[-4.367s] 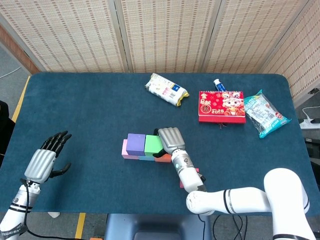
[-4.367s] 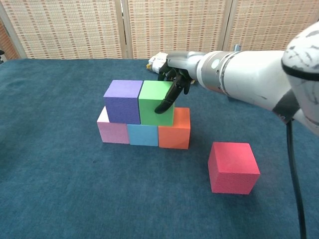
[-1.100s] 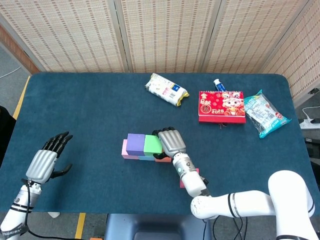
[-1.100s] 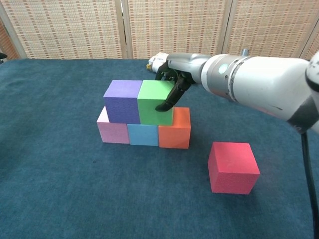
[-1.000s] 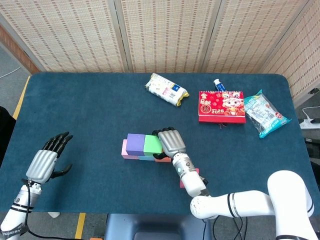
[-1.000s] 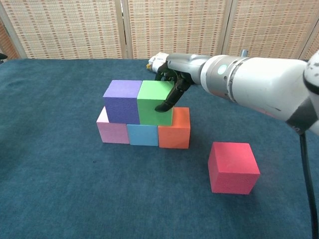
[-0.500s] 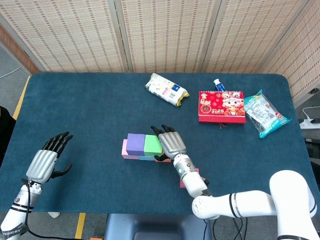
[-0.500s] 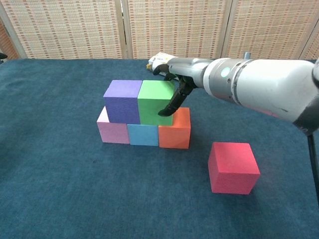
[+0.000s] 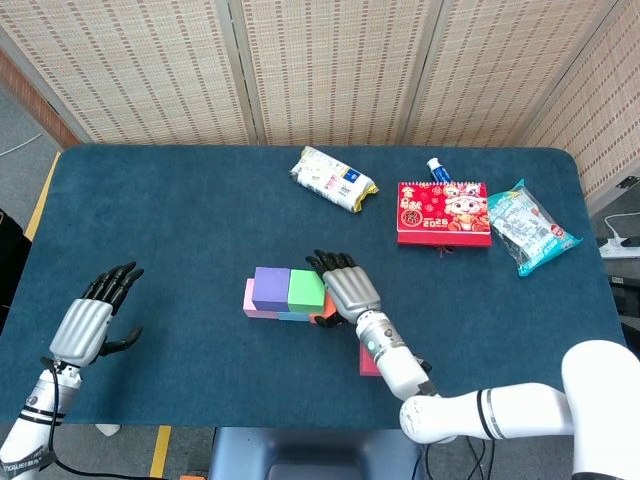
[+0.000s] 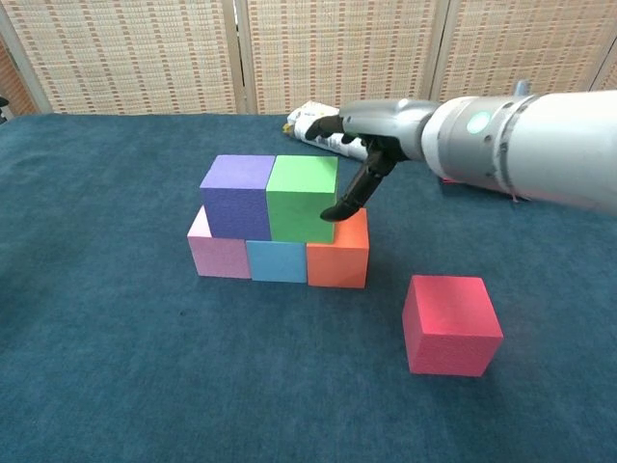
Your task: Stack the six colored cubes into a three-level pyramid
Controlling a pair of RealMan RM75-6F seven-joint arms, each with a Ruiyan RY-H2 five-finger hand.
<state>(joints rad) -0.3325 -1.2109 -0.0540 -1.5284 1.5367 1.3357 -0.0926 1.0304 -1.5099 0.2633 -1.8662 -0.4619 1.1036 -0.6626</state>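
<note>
Cubes stand in two levels near the middle of your blue table (image 9: pixel 150 200). Bottom row, seen from the chest view: pink cube (image 10: pixel 218 253) at left, light blue cube (image 10: pixel 277 260) in the middle, orange cube (image 10: pixel 339 253) at right, all touching side by side. On top of them sit the purple cube (image 10: pixel 235 196) and the green cube (image 10: pixel 302 198), pressed against each other. The red cube (image 10: pixel 451 323) rests alone on the table, apart from the stack, to its right and nearer the robot. No cube sits on the third level.

Your right hand (image 10: pixel 362 154) hangs just beside the green cube's right face, above the orange cube. Its fingers (image 10: pixel 349 204) are spread and angled downward, with one dark fingertip close to the green cube's lower right edge; whether it touches cannot be told. The hand holds nothing.

Your left hand (image 9: pixel 90 320) shows in the head view only, at the table's near left edge, well apart from the cubes. Its fingers are extended and apart, with nothing in them.

Along the far side of the table lie a white wipes packet (image 9: pixel 332 180), a red calendar (image 9: pixel 444 212) with a small blue-capped bottle (image 9: pixel 438 169) just behind it, and a clear snack bag (image 9: pixel 529 227) at far right.
</note>
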